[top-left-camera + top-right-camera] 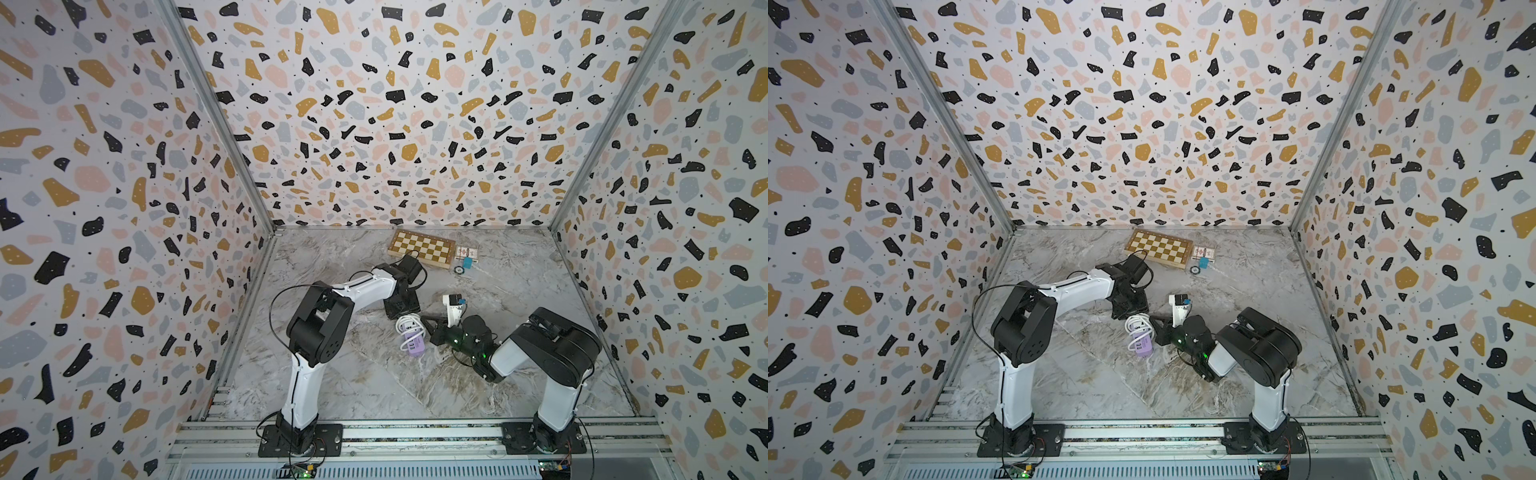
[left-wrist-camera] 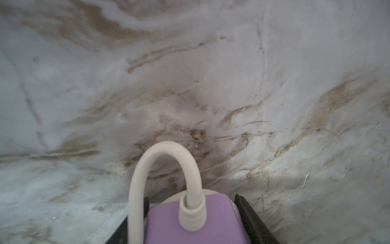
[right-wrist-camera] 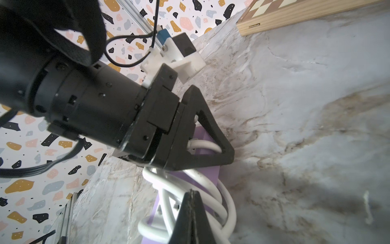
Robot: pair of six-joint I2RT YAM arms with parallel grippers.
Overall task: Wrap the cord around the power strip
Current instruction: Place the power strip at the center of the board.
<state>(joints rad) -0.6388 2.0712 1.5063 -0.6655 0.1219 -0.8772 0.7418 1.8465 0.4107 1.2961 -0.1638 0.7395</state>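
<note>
Clamping power strip (image 2: 166, 226): left gripper (image 2: 194, 203); right gripper (image 3: 191, 202) pinched closed amid cord (image 3: 226, 202) coils; chessboard (image 1: 422, 247) well apart.

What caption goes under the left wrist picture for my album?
The left claw holds the purple power strip where its white cord loops out over the marble table.

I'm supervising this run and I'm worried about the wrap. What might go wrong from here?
The cord loops sit loosely on the power strip; they may spring off. The right gripper, shut, sits among those loops and could snag one when it withdraws. The left gripper holds only the strip's cord end, so it may pivot.
</note>
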